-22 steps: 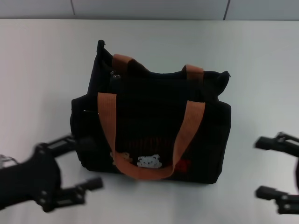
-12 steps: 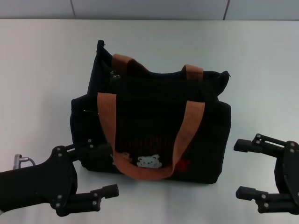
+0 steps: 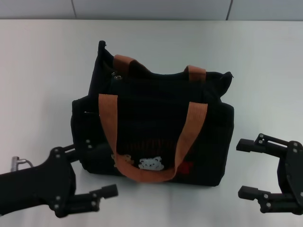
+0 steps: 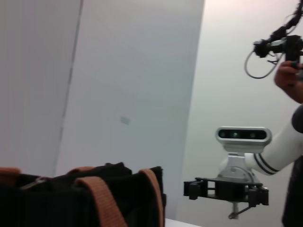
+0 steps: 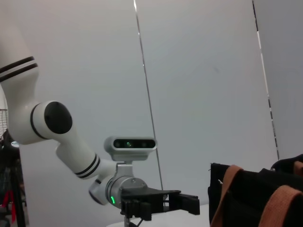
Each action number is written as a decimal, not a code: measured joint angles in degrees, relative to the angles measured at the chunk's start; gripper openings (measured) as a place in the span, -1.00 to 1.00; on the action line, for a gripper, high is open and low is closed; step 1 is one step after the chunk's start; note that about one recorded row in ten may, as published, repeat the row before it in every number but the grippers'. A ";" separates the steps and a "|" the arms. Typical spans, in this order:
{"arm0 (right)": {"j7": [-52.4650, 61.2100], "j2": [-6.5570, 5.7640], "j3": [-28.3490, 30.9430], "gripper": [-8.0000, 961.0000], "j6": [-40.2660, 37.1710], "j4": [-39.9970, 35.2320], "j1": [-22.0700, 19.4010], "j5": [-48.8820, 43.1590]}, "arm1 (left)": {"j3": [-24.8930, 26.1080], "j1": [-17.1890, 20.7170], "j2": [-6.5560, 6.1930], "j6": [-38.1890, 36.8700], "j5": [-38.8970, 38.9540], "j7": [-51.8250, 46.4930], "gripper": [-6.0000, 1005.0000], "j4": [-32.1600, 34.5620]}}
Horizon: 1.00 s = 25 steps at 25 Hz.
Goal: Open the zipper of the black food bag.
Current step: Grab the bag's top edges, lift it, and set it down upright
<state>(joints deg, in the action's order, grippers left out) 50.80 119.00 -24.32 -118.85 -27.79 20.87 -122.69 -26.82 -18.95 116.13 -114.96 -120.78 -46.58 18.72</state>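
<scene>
The black food bag [image 3: 156,123] stands upright mid-table, one orange-brown handle hanging down its front and the other lying across the top. The zipper runs along the top rim, its small silvery pull [image 3: 115,75] near the bag's left end. My left gripper [image 3: 98,168] is open, low at the bag's front left corner; its far finger overlaps the bag's edge, contact unclear. My right gripper [image 3: 242,168] is open, just right of the bag and apart from it. The left wrist view shows the bag's top [image 4: 99,189] and the right gripper [image 4: 191,190]; the right wrist view shows the bag [image 5: 251,198] and the left gripper [image 5: 193,203].
The white table [image 3: 42,71] stretches around the bag on all sides, ending at a pale wall behind. A person's hand [image 4: 289,78] holds a cabled device at the edge of the left wrist view.
Both grippers have come in toward the bag from the picture's lower corners, then nearly stopped. The right one has settled slightly lower and leftward. The bag has not moved.
</scene>
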 joint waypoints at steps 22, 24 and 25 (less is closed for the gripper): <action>-0.44 0.16 0.33 0.74 0.48 0.37 0.26 0.42 | 12.02 5.92 0.54 4.25 4.92 1.38 0.34 1.30; -0.45 0.19 0.33 0.74 0.48 0.38 0.41 0.44 | 11.23 4.16 1.89 7.16 4.68 1.79 0.33 1.14; -0.45 0.21 0.32 0.74 0.48 0.39 0.45 0.44 | 10.98 3.39 2.29 8.40 4.68 2.55 0.32 0.45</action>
<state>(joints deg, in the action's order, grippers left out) 50.35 119.21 -24.00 -118.37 -27.40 21.32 -122.25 -15.83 -15.56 118.42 -106.55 -116.10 -44.02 19.17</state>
